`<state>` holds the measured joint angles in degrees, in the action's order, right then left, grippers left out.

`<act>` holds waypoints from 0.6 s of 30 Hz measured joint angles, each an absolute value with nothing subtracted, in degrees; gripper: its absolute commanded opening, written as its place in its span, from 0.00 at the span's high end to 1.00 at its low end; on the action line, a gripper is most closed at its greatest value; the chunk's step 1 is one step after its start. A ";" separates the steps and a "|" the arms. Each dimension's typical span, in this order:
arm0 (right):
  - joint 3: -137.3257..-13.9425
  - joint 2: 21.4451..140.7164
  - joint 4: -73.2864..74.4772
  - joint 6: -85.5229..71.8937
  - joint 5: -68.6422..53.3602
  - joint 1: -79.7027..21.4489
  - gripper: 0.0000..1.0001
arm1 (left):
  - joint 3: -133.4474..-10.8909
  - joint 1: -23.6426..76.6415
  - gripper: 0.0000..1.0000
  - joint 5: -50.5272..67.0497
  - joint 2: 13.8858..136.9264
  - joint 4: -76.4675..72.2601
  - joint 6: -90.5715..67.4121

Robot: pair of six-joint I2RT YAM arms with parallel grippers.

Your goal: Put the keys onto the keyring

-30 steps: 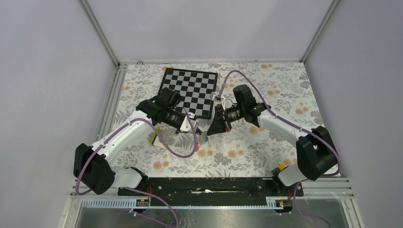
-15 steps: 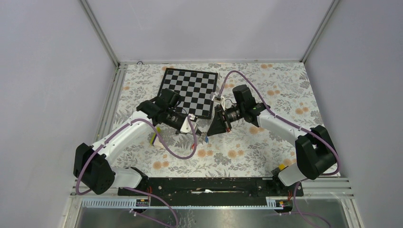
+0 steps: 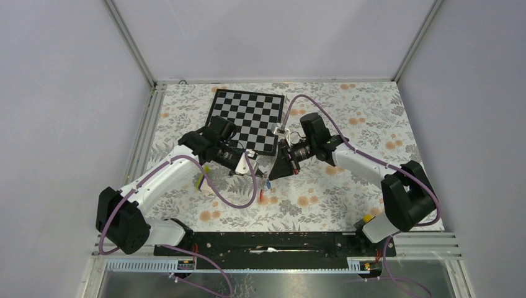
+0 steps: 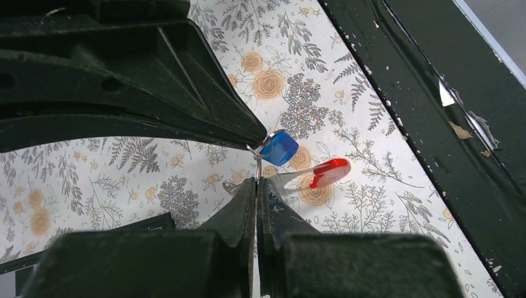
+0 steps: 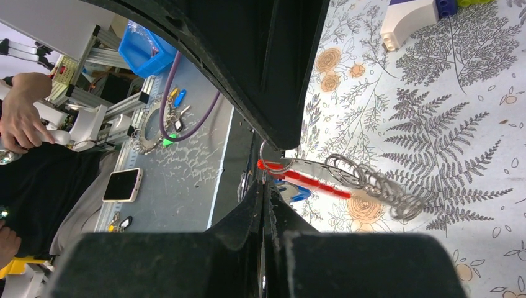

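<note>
**Pinched tight, tip to tip**

The left gripper (image 4: 256,186) squeezes the keyring (image 4: 329,172), red strap sticking out. The right gripper (image 5: 264,186) squeezes the keys (image 4: 279,149), the blue tag at its tip. Both hang above the table (image 4: 384,143).

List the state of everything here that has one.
Left hand: shut, pinching keyring.
Right hand: shut, pinching key.
Keyring: lifted, red strap dangling.
Key: lifted, at the ring; threaded or not, can't tell.
Block: lying on table.
</note>
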<state>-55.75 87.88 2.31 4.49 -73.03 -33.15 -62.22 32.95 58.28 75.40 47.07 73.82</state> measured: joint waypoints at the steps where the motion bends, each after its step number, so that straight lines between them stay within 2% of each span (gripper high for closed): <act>1: -55.77 88.16 2.44 4.64 -72.99 -33.30 1.00 | -62.22 32.95 1.00 58.28 75.42 47.05 73.89; 18: -56.45 89.10 4.89 6.61 -72.73 -33.82 1.00 | -61.87 33.01 1.00 58.06 75.40 46.92 75.09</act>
<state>-56.45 89.10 4.89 6.61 -72.73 -33.82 -61.87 33.01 58.06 75.40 46.92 75.09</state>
